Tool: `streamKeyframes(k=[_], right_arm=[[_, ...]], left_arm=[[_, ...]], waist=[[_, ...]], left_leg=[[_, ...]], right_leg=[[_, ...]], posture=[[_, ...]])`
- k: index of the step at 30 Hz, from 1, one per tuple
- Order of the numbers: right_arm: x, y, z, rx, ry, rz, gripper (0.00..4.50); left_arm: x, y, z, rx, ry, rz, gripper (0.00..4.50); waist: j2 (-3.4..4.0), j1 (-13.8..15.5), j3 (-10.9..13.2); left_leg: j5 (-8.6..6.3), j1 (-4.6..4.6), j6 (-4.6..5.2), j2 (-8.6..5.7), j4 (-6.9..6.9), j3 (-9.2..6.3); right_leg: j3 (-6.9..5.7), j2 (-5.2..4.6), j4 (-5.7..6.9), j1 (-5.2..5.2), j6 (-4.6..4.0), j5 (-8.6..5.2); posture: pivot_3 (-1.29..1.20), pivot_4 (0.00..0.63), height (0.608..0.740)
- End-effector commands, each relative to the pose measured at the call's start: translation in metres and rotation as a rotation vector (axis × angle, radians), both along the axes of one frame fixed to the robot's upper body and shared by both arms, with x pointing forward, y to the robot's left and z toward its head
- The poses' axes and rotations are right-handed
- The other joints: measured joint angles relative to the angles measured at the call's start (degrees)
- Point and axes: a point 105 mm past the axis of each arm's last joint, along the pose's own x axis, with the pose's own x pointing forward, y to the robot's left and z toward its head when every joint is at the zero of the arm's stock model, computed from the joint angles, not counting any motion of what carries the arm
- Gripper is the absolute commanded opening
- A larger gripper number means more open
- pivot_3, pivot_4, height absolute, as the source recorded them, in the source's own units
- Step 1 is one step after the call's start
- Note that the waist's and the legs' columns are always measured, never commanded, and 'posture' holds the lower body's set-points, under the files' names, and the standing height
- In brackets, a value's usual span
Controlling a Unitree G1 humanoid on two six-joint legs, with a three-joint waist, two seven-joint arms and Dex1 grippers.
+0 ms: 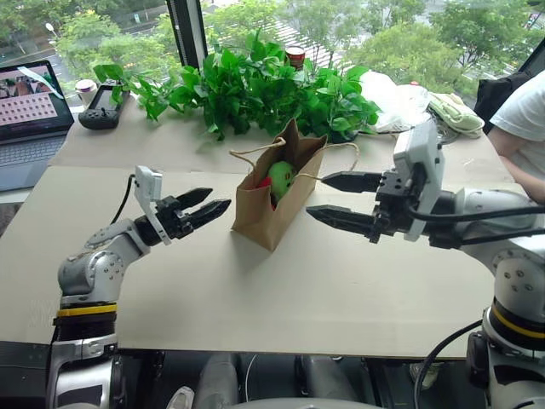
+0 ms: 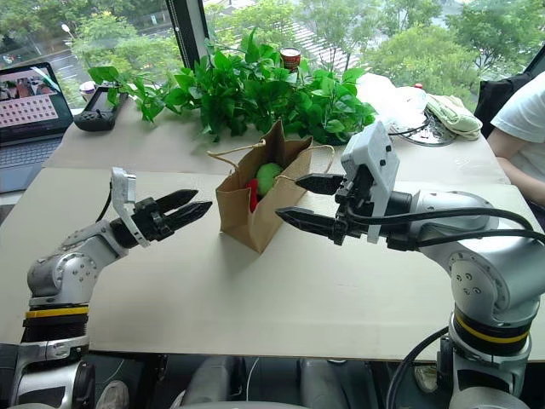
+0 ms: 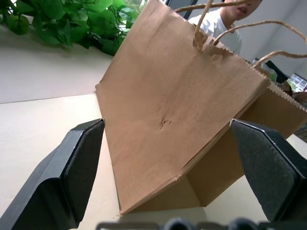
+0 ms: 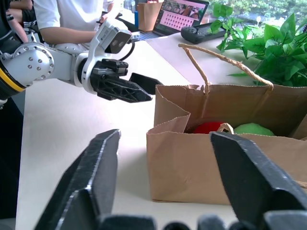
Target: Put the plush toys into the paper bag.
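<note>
As inspected from the head views, found the paper bag (image 1: 274, 198) standing upright at centre frame on the pale table (image 1: 255, 298), mouth open, cord handles up. Noted both plush toys inside it: the light-green toy (image 1: 281, 178) showing at the mouth, the red chili toy (image 4: 207, 128) beside it, mostly hidden by the bag wall. Observed the left gripper (image 1: 207, 207) at centre left, just short of the bag's near side, fingers parted and empty, no contact with the paper. Observed the right gripper (image 1: 334, 199) at centre right, level with the bag's mouth, fingers spread wide, one above the other, holding nothing, tips close to the bag's edge but apart from it. Confirmed in the wrist views: bag seen between both pairs of fingers, none touching. Recorded leafy plants (image 1: 255, 89) along upper centre behind the bag, a laptop (image 1: 30, 115) at upper left, a black controller (image 1: 102, 109) beside it, and a person's sleeve (image 1: 524, 115) at right edge.
</note>
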Motion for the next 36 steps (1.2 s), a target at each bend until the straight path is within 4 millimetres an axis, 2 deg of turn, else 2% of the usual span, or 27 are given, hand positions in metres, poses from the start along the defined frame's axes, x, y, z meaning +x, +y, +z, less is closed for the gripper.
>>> streamKeyframes(k=[1,5,6,10,17,22,29,36], right_arm=[[0.003,0.002,-0.010,-0.044,-0.009,-0.002,1.58],[0.030,-0.003,-0.045,-0.172,0.052,-0.136,0.17],[0.038,-0.003,-0.050,-0.182,0.060,-0.173,0.03],[0.062,0.010,-0.057,-0.193,0.059,-0.235,0.03],[0.076,0.029,-0.053,-0.185,0.043,-0.252,0.03],[0.084,0.041,-0.044,-0.160,0.020,-0.261,0.03],[0.091,0.051,-0.042,-0.136,0.027,-0.272,0.03],[0.091,0.064,-0.039,-0.112,0.033,-0.261,0.03]], left_arm=[[-0.004,-0.007,0.012,0.024,-0.086,-0.027,4.50],[-0.005,-0.005,0.001,0.092,-0.083,-0.026,4.50],[-0.005,-0.005,0.001,0.093,-0.082,-0.027,4.50],[-0.007,-0.009,-0.002,0.124,-0.089,-0.056,4.50],[-0.008,-0.022,-0.001,0.184,-0.143,-0.095,4.50],[-0.016,-0.030,0.000,0.195,-0.154,-0.122,4.50],[-0.024,-0.040,0.000,0.231,-0.168,-0.148,4.50],[-0.016,-0.046,-0.005,0.274,-0.185,-0.092,4.50]], waist=[[0.00,0.0,0.0],[0.00,-0.3,0.0],[0.00,-0.3,0.0],[0.00,-0.3,0.0],[0.00,0.1,0.0],[0.00,0.0,0.0],[0.01,-0.1,0.0],[0.01,-0.1,0.0]], left_leg=[[0.00,-0.01,0.00,0.00,0.00,0.00],[0.00,0.03,0.00,0.00,-0.01,-0.06],[0.00,0.04,0.00,-0.01,-0.01,-0.05],[0.05,-0.01,-0.04,-0.04,0.00,-0.02],[0.05,-0.07,-0.03,-0.06,-0.03,0.02],[0.05,-0.07,-0.03,-0.05,-0.02,0.04],[0.05,-0.06,-0.04,-0.05,-0.03,0.03],[0.06,-0.05,-0.04,-0.04,-0.03,0.03]], right_leg=[[0.00,0.00,0.00,-0.02,0.00,0.00],[0.05,0.01,0.01,-0.02,-0.01,0.00],[0.04,0.02,0.01,0.00,-0.01,-0.01],[0.06,0.02,0.08,-0.10,-0.02,-0.01],[0.01,0.01,0.07,-0.11,-0.02,-0.01],[0.01,0.02,0.08,-0.11,-0.02,-0.01],[0.01,0.02,0.12,-0.13,-0.03,-0.01],[0.01,0.02,0.13,-0.12,-0.03,-0.01]], posture=[[0.00,0.150,0.740],[0.00,0.150,0.740],[0.00,0.150,0.740],[0.00,0.150,0.740],[0.00,0.150,0.740],[0.00,0.150,0.740],[0.00,0.150,0.740],[0.00,0.150,0.740]])
